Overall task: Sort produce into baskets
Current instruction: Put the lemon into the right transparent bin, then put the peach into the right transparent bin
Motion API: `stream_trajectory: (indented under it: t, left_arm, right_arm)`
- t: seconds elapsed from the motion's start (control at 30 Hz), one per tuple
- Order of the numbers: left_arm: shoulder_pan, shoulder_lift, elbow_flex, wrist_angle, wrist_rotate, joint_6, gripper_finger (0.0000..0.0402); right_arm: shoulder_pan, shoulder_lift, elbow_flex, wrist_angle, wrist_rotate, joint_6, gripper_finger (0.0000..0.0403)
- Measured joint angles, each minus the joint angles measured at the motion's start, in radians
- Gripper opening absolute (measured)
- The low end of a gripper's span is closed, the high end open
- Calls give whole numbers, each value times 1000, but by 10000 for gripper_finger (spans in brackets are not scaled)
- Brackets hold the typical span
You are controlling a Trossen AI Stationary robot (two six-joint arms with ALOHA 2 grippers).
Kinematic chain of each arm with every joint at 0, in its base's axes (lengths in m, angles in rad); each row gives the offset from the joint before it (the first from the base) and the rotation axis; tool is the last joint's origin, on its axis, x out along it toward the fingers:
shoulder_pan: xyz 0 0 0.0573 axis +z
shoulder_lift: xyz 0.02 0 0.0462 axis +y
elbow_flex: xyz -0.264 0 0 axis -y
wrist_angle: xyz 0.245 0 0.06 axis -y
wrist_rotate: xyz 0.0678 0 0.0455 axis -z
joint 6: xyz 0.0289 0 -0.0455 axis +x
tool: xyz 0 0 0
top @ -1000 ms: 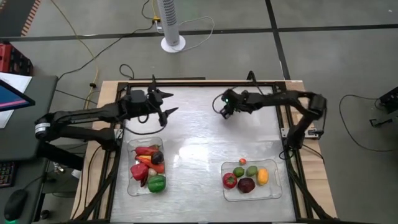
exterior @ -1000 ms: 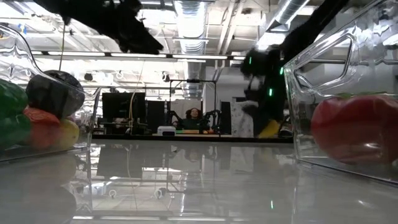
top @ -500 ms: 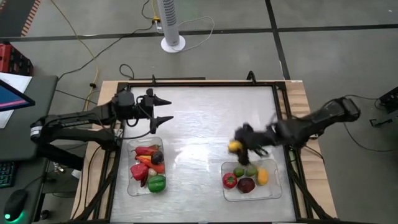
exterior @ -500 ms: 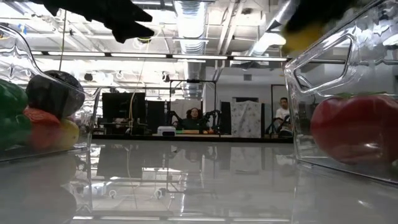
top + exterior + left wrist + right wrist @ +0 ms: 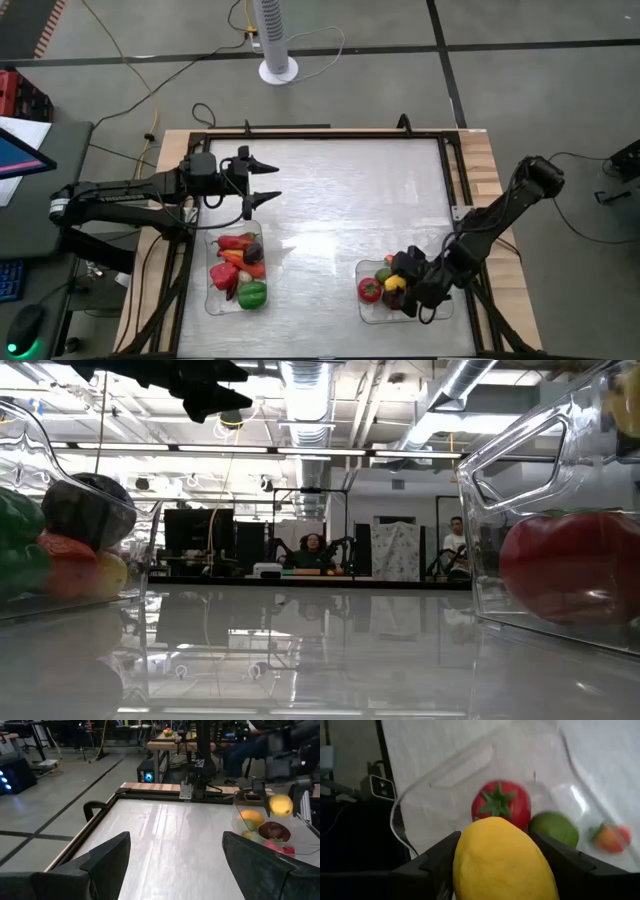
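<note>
Over the right basket (image 5: 440, 308) your right gripper (image 5: 402, 283) is clamped on a yellow lemon (image 5: 502, 860), one finger pressed to each side of it. From the right wrist view you can see the lemon's long axis runs roughly along the line of the fingers, pointing forward and away from the wrist, with its rounded far end aimed down toward the tray's contents. From above, the lemon (image 5: 395, 284) hangs over the middle of the basket, just beside the red tomato (image 5: 369, 290).

Below the lemon in the right wrist view you have the tomato (image 5: 501, 804) with its green stem star facing up, a green lime (image 5: 554, 828) just beside it, and a small orange-red piece (image 5: 611, 837) farther along. From the left wrist view you can also make out an orange fruit (image 5: 251, 817) and a dark red-purple piece (image 5: 273, 830) lying in that same clear tray, with the lemon (image 5: 280, 805) held above them.

Your left gripper (image 5: 262, 179) hovers over bare tabletop (image 5: 340, 190) near the table's left-hand edge, just beyond the far end of the left basket (image 5: 211, 302); its fingers (image 5: 102, 857) stand well apart and hold nothing. That basket carries red peppers (image 5: 233, 243), a green pepper (image 5: 252, 294) at the near end and a dark piece (image 5: 253, 252). You cannot tell the peppers' exact lie beyond that they are heaped together.
</note>
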Motion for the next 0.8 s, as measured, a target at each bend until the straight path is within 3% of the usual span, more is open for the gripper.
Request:
stream_trajectory:
  t: [0.4,0.63,0.8]
  left_arm:
    - [-4,0,0,13,-2,16,302]
    - [-3,0,0,85,-2,35,302]
    - [-3,-2,0,55,-2,69,302]
  right_arm:
    - [-22,-10,0,-73,-97,177,316]
    - [-186,-66,1,-268,-206,270,317]
    - [-293,-67,53,-295,-283,166,317]
